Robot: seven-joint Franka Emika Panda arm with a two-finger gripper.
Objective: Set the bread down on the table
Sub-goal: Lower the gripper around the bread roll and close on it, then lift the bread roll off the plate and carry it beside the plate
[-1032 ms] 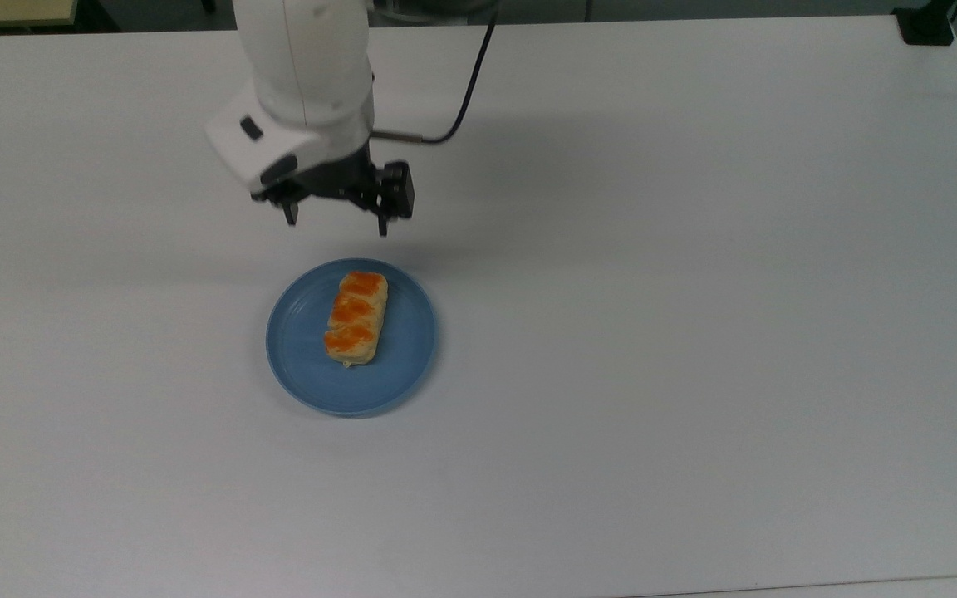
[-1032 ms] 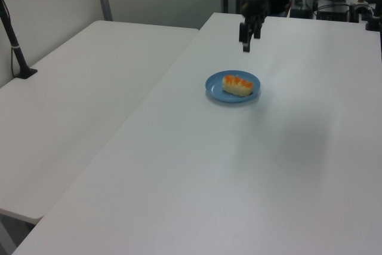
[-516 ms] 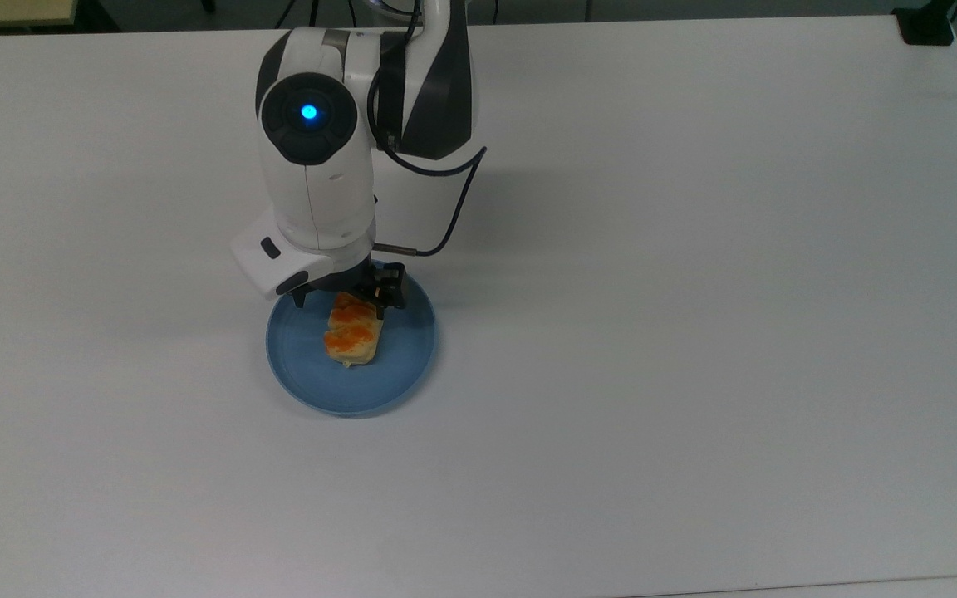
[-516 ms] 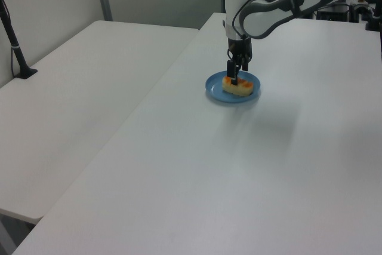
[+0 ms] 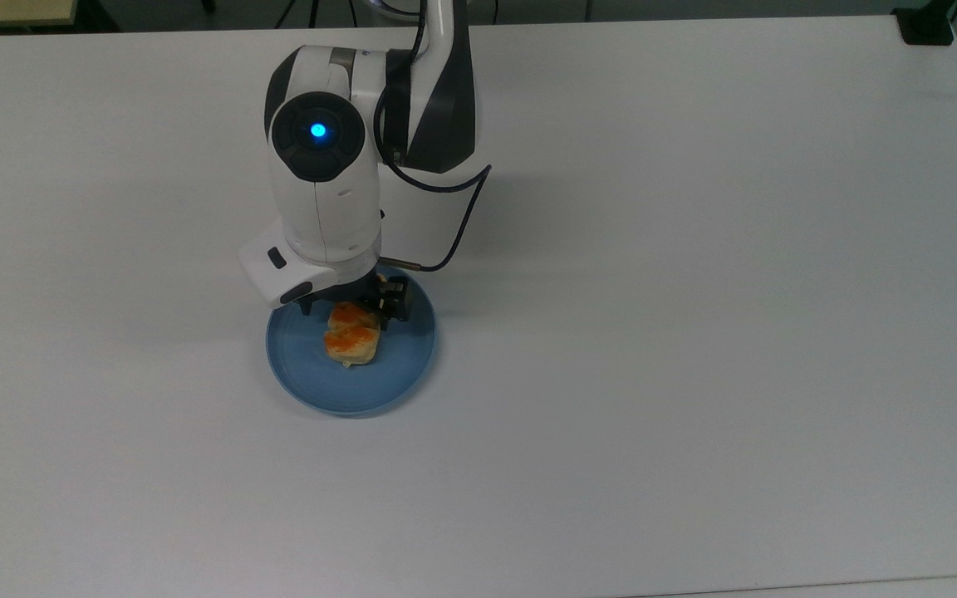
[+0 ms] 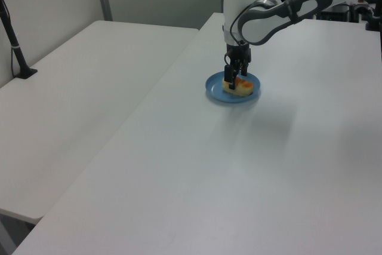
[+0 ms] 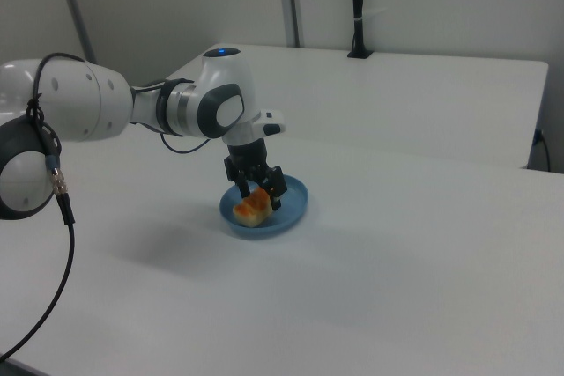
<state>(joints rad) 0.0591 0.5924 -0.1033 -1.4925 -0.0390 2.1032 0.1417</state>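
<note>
I've dropped my gripper (image 5: 348, 311) onto the blue plate (image 5: 399, 378), fingers spread astride the bread (image 5: 351, 336) (far end), so closing comes next, before the table (image 5: 694, 332)

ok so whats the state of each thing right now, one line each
bread: lying on the plate, not lifted, one end between the jaws
plate: flat on the table, holding the bread
gripper: low over the plate, jaws open on either side of the bread's far end
table: bare white top, plate resting on it
</note>
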